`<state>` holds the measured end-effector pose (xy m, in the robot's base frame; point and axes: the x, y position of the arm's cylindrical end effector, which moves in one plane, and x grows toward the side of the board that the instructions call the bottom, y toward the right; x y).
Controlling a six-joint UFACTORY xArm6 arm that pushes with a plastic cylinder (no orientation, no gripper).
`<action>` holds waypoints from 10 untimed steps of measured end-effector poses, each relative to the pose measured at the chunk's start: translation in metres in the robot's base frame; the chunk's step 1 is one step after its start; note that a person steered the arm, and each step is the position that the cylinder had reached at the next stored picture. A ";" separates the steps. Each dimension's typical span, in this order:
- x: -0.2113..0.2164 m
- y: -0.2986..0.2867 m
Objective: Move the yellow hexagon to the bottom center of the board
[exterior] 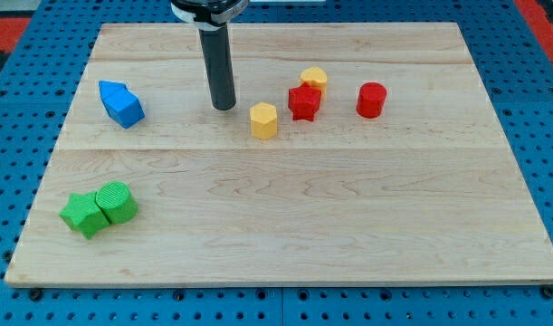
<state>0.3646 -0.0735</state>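
Observation:
A yellow hexagon stands on the wooden board, a little above the board's middle. My tip rests on the board just to the hexagon's left and slightly above it, a small gap apart. A second yellow block sits up and to the right, touching a red star-shaped block.
A red cylinder stands at the right of the red star. A blue block lies at the upper left. A green star-shaped block and a green cylinder touch each other at the lower left.

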 end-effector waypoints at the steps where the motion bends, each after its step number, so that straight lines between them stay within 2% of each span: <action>1: -0.006 0.007; 2: -0.006 0.012; 3: 0.025 0.020; 4: 0.074 0.025; 5: 0.023 0.017; 6: 0.012 0.034; 7: 0.059 0.092; 8: 0.049 0.109; 9: 0.102 0.118; 10: 0.162 0.090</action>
<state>0.5263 0.0163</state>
